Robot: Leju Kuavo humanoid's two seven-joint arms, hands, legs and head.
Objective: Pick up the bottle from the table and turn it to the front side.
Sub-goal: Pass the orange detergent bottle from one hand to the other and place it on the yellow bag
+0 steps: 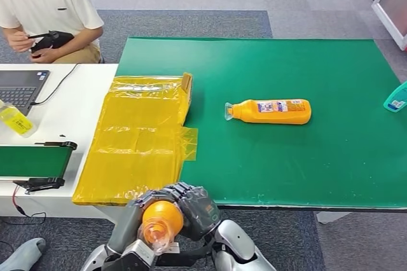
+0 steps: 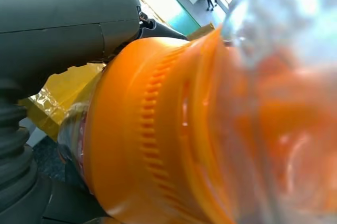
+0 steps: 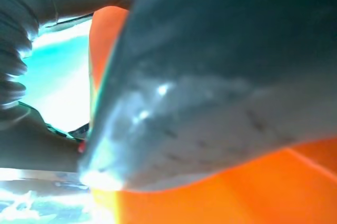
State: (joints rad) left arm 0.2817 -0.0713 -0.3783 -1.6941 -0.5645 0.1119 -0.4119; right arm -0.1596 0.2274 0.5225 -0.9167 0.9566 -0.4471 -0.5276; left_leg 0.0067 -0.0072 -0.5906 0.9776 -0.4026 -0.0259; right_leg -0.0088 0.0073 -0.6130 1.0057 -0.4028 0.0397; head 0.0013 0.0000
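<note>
Bottle [image 1: 161, 220] | gripped by left hand [image 1: 126, 220] and right hand [image 1: 199, 210]

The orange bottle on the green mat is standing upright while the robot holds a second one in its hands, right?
Not quite. In the head view the orange bottle on the mat is lying on its side, cap toward the yellow bag, not upright. The rest holds: the left hand and right hand do grip a second orange bottle just below the table edge.

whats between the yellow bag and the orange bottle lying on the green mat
Nothing: in the head view only bare green mat separates the yellow bag from the lying bottle.
</note>
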